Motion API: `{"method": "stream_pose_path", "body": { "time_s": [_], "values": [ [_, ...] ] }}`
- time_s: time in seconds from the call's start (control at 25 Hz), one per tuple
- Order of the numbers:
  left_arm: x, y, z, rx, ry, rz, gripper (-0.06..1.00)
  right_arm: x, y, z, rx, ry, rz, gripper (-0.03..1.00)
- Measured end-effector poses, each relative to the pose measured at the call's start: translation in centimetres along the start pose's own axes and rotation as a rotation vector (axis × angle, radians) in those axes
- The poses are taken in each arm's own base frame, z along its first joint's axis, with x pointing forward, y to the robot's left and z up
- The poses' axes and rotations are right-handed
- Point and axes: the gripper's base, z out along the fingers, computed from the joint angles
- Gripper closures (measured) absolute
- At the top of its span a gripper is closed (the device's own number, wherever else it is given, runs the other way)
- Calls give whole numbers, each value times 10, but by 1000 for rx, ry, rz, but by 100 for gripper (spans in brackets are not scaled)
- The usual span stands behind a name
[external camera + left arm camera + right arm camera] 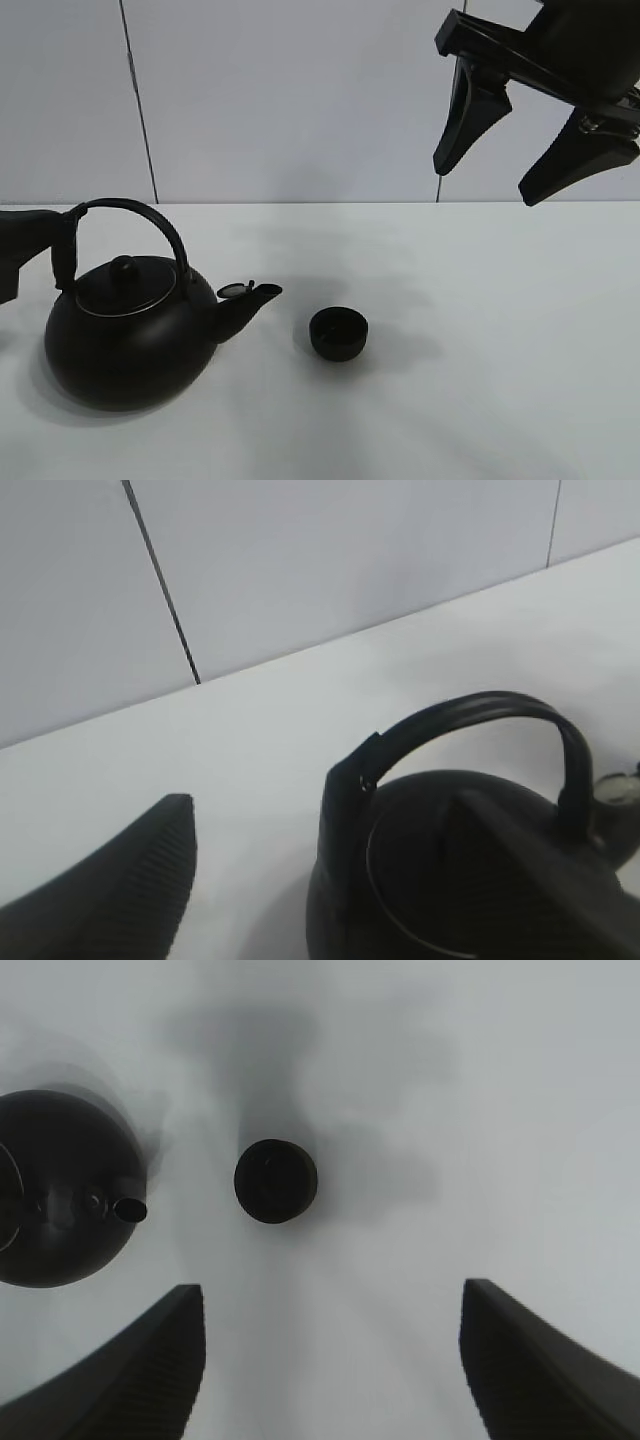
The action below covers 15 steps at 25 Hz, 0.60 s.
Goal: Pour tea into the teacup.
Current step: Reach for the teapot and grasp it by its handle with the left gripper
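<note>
The tiny black teacup stands on the white table, just right of the spout of the big black kettle. My left gripper is at the kettle's left side, open, its fingers on either side of the lower left end of the arched handle, with a gap showing to one finger. High at the back right, my right gripper hangs open and empty. Its wrist view looks down on the teacup and the kettle's spout, both well beyond the gripper.
A white table meets a pale panelled wall at the back. Only the kettle and the cup stand on the table.
</note>
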Motion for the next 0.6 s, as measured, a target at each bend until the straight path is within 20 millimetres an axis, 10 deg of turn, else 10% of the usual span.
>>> {"method": "stream_pose_path", "body": {
  "time_s": [0.6],
  "values": [
    [40, -10, 33, 15, 73, -173, 44, 0, 0, 0, 0, -4, 0, 47]
  ]
}}
